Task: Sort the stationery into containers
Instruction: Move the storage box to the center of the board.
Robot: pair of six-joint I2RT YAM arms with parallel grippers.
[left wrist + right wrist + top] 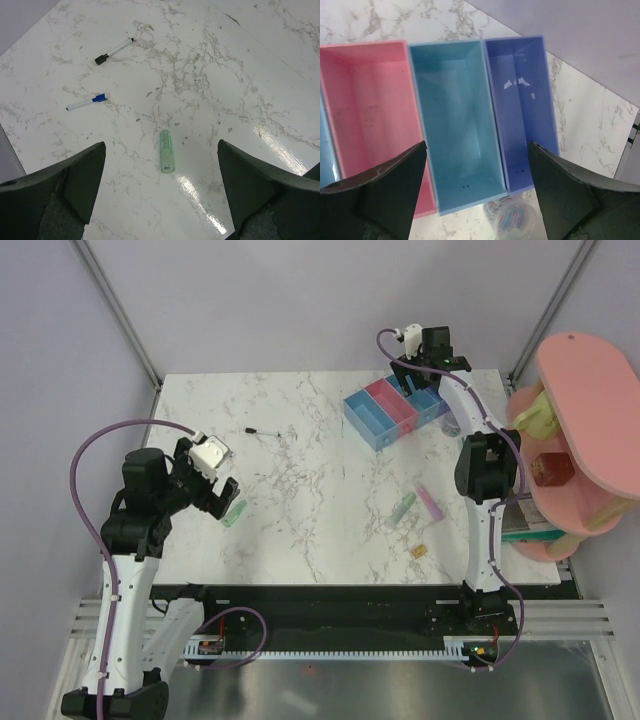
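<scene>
The white marble table (300, 490) carries a row of four joined plastic bins (395, 410), light blue, pink, light blue and dark blue. The right hand (477, 150) hangs above them, fingers apart and holding nothing. Far left of the bins, the left hand (161, 145) gapes over a pale green bar (167, 152). Its wrist view resolves the black-capped pen (114, 51) and the blue-tipped marker (89, 102). The right wrist view best shows the clear round piece (512, 220) just beside the bins.

Bright even light, soft shadows, glare streak on marble table (280, 145), sharp focus
</scene>
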